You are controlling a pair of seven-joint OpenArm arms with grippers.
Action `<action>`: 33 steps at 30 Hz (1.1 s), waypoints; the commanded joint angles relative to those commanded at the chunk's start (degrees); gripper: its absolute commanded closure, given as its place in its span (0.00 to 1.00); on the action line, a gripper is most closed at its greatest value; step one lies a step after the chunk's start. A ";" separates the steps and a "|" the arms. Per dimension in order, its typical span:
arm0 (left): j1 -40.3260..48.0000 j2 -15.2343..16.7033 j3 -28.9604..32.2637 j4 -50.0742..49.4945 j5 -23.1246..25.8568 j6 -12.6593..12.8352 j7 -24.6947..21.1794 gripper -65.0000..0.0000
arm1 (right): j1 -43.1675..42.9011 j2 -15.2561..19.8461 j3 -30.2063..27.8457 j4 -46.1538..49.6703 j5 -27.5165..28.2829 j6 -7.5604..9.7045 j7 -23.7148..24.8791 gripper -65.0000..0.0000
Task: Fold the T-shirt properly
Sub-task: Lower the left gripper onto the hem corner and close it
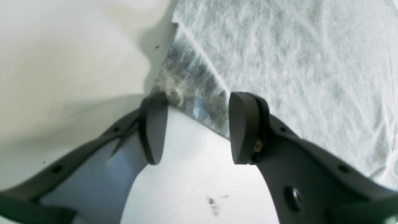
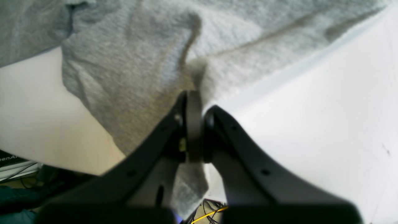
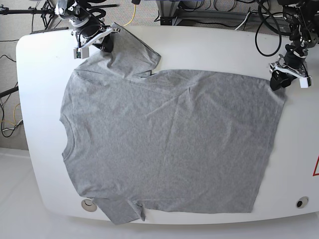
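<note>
The heather-grey T-shirt (image 3: 164, 144) lies spread flat on the white table (image 3: 40, 74), plain side up, with its neck at the left and its hem at the right. At the far left, my right gripper (image 3: 94, 42) is shut on the edge of the far sleeve (image 3: 132, 55). The right wrist view shows its fingers (image 2: 194, 124) pinching bunched grey cloth (image 2: 130, 77). My left gripper (image 3: 281, 77) is open at the far hem corner. In the left wrist view that corner (image 1: 192, 90) lies between the spread fingers of the left gripper (image 1: 199, 124).
Cables (image 3: 219, 7) and stands run beyond the table's far edge. The near sleeve (image 3: 119, 211) reaches the front edge beside a round fitting (image 3: 89, 204). Another fitting (image 3: 299, 201) sits at the front right, under a red mark (image 3: 316, 167).
</note>
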State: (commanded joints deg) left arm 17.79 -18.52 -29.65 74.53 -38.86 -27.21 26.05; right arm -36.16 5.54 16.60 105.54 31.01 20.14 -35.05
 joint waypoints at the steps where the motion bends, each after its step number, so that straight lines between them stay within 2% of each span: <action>1: -0.01 0.03 0.01 -0.01 -0.04 -0.11 0.15 0.57 | 0.03 0.00 -0.03 0.00 -0.01 0.03 0.01 1.00; 4: -0.03 0.10 0.00 0.01 -0.07 -0.51 0.49 0.60 | 0.08 0.01 0.01 0.01 -0.02 0.05 -0.02 1.00; 14: -0.26 -0.24 0.13 0.39 -0.31 -0.93 1.32 0.82 | 0.33 0.00 -0.05 -0.05 -0.14 0.16 -0.08 1.00; 16: -0.41 -0.23 0.36 0.39 0.13 -1.02 0.43 0.98 | 0.45 0.07 -0.13 -0.10 -0.20 0.09 -0.07 1.00; 17: -0.41 -0.23 0.32 0.43 0.13 -1.02 0.32 1.00 | 0.45 0.09 -0.12 -0.08 -0.20 0.09 -0.05 1.00; 33: -0.73 -0.43 1.00 0.78 0.67 -0.76 -1.55 1.00 | 0.67 0.24 -0.10 -0.14 -0.27 0.07 -0.06 1.00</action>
State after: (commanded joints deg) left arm 17.07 -18.95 -28.65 75.31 -38.19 -27.97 24.50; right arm -35.49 5.78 16.49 105.40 30.74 20.22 -35.11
